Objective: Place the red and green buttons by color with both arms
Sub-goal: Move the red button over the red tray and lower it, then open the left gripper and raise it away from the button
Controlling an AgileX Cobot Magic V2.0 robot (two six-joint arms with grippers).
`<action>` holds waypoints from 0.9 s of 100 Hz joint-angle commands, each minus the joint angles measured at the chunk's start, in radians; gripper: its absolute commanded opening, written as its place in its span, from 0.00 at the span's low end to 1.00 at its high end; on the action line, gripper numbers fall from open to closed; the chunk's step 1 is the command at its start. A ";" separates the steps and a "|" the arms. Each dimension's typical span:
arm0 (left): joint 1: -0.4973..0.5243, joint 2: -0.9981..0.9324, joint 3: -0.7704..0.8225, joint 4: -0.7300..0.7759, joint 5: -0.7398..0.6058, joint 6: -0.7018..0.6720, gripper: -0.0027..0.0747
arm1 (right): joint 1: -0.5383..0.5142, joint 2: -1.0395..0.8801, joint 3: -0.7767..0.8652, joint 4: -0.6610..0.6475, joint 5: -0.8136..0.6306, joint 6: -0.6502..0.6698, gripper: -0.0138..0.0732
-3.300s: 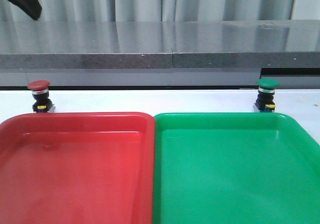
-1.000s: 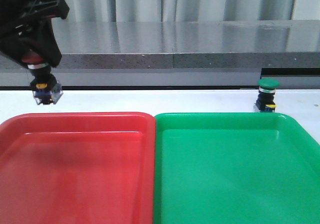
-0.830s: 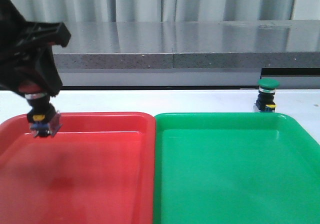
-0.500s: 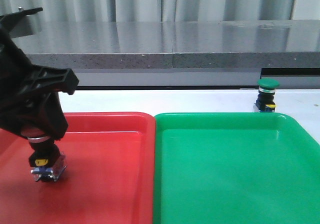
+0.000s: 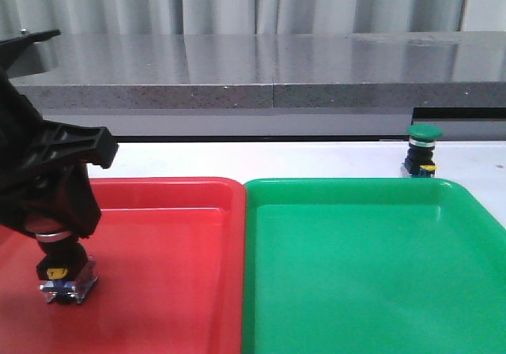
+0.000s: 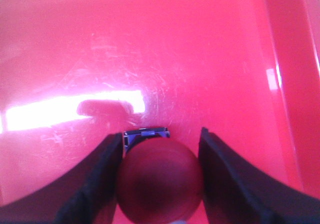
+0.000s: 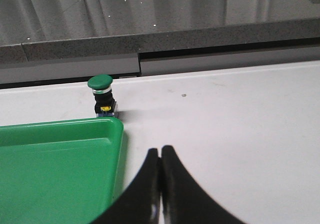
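My left gripper (image 5: 55,239) is opening around the red button (image 5: 62,279), which stands upright on the floor of the red tray (image 5: 158,186) near its left side. In the left wrist view the dark red cap (image 6: 160,181) sits between the two black fingers of the left gripper (image 6: 161,134). The green button (image 5: 421,150) stands upright on the white table just behind the green tray (image 5: 356,185), at the far right. My right gripper (image 7: 160,151) is shut and empty over the table, short of the green button (image 7: 102,96) and beside the green tray's corner (image 7: 60,129). It is not in the front view.
The two trays lie side by side and touch along the middle. A grey stone ledge (image 5: 269,69) runs along the back of the table. White tabletop (image 7: 240,119) lies to the right of the green tray.
My left gripper came in, took the red button from the table behind the red tray, lifted it, and carried it forward and down into the red tray. The green button has not moved.
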 commanded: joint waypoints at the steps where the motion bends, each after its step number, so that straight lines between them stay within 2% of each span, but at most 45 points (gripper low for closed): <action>1: -0.009 -0.035 -0.020 -0.002 -0.042 -0.012 0.55 | 0.001 -0.004 -0.019 0.000 -0.076 -0.004 0.09; 7: -0.009 -0.035 -0.020 -0.002 -0.042 -0.012 0.65 | 0.001 -0.004 -0.019 0.000 -0.076 -0.004 0.09; 15: -0.009 -0.035 -0.020 -0.004 -0.044 -0.012 0.72 | 0.001 -0.004 -0.019 0.000 -0.076 -0.004 0.09; 35: -0.009 -0.059 -0.020 -0.004 -0.064 -0.012 0.72 | 0.001 -0.004 -0.019 0.000 -0.076 -0.004 0.09; 55: 0.011 -0.183 -0.020 0.013 -0.067 -0.012 0.69 | 0.001 -0.004 -0.019 0.000 -0.076 -0.004 0.09; 65: 0.039 -0.264 -0.020 0.039 -0.067 -0.012 0.59 | 0.001 -0.004 -0.019 0.000 -0.076 -0.004 0.09; 72: 0.053 -0.328 -0.020 0.048 -0.067 -0.012 0.47 | 0.001 -0.004 -0.019 0.000 -0.076 -0.004 0.09; 90: 0.117 -0.502 -0.020 0.107 -0.041 -0.012 0.04 | 0.001 -0.004 -0.019 0.000 -0.076 -0.004 0.09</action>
